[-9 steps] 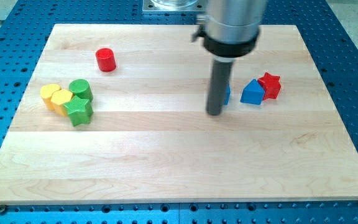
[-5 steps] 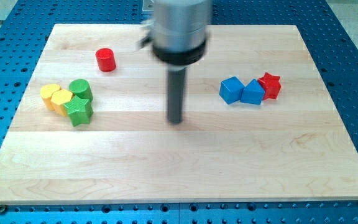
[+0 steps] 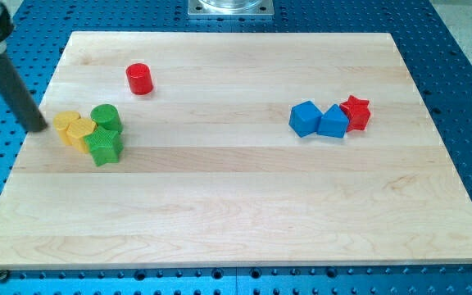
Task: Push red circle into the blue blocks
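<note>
Pincer: none fitted, only my tip [image 3: 35,127], at the desk's [image 3: 236,213] left edge, just left of two yellow blocks [image 3: 74,129]. Wide bare wood fills the centre. Up-left of it sits one red circle [image 3: 139,79]; two blue blocks [image 3: 319,120] and one red star [image 3: 355,112] lie far right; two green blocks [image 3: 104,134] mid-left.

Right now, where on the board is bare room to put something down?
The whole strip along the view's bottom is bare, and so is the middle between the red circle and the blue blocks. It is crowded at the view's left, where my tip stands beside the yellow and green blocks.
</note>
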`<move>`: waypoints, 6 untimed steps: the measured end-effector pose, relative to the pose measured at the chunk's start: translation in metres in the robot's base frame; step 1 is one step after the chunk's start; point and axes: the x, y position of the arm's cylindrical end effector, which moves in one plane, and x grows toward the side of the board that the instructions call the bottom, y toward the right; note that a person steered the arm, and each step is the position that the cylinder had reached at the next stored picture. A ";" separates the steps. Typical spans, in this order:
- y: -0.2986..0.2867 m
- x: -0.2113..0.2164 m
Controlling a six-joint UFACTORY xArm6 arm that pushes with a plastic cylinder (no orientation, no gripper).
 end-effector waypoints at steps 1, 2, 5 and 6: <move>0.020 -0.047; 0.111 -0.049; 0.139 -0.084; 0.259 -0.074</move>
